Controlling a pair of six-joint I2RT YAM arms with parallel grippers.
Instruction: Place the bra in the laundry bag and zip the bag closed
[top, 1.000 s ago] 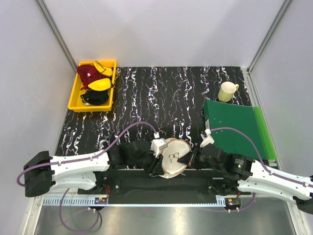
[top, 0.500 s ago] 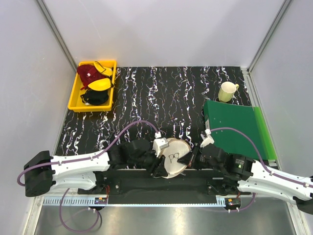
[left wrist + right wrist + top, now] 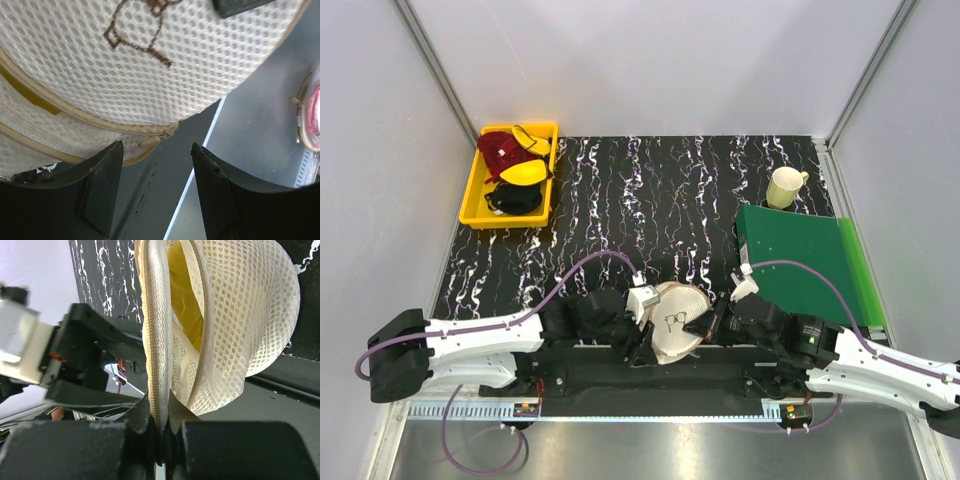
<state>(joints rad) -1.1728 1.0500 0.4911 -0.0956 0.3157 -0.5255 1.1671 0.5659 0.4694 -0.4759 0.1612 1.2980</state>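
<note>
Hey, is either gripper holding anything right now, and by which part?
The right gripper is shut on the laundry bag, pinching the zippered rim of one half. The left gripper is open by the bag's zip, holding nothing.

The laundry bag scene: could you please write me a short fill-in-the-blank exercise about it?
The right gripper is ___ on the rim of the laundry bag.
The left gripper is ___, holding nothing.
The bra lies ___ the bag.
Missing words: shut; open; inside.
</note>
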